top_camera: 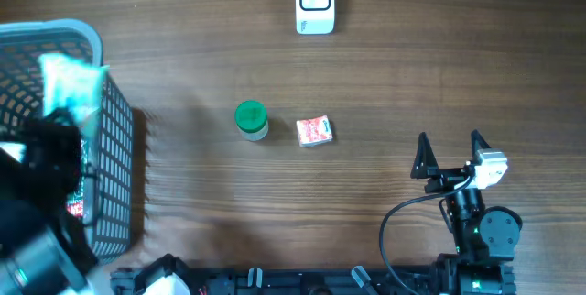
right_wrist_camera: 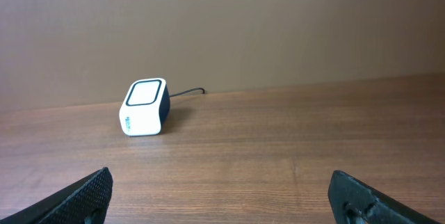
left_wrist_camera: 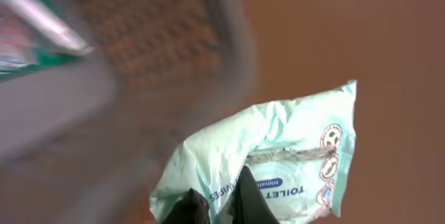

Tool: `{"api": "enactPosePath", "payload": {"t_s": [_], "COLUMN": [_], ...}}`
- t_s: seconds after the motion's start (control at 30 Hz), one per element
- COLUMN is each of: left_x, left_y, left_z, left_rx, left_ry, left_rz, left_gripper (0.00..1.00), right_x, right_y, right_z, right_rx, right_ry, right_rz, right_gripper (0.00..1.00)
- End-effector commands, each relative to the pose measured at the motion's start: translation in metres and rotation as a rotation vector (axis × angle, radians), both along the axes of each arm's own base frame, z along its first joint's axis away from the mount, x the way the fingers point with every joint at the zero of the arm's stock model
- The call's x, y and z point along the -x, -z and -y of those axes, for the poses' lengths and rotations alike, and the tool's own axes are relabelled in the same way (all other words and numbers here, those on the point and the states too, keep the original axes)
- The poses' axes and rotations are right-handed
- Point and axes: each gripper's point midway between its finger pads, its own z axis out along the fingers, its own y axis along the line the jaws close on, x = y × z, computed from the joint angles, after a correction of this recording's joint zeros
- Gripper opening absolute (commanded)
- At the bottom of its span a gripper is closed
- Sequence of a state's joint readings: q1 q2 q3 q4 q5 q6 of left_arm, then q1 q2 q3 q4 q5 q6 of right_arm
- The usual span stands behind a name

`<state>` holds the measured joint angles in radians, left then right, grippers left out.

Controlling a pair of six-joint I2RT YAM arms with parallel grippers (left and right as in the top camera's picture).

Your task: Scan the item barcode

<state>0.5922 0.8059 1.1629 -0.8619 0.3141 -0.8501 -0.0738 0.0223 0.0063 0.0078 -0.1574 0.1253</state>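
Left gripper pinches only the wipes pack edge (right gripper idle, jaws apart), so it may slip or snag the basket.

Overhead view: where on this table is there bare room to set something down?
Bare wood lies between the barcode scanner and the green-lidded jar beside the red packet, and on the right side above the right gripper. The left edge is crowded by the basket.
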Motion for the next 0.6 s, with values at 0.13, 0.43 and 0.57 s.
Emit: {"api": "enactPosePath", "payload": {"t_s": [0.13, 0.43, 0.57], "left_x": [-0.012, -0.081, -0.074], "left_y": [0.000, 0.170, 0.273], "left_z": [0.174, 0.372, 0.395], "left_rx": [-0.130, -0.107, 0.054], "left_ry": [0.748, 1.001, 0.868], "left_rz": [0.048, -0.283, -0.555], "left_gripper": [0.04, 0.04, 0.04], "right_x": [0.000, 0.000, 0.000], "right_y": [-0.002, -0.002, -0.002], "right_z": [-0.002, -0.002, -0.002], "right_rx": [0.018, 0.018, 0.018], "right_ry": [-0.013, -0.013, -0.013], "right_rz": [0.010, 0.011, 0.011], "right_gripper": [0.99, 1.00, 1.00]}}
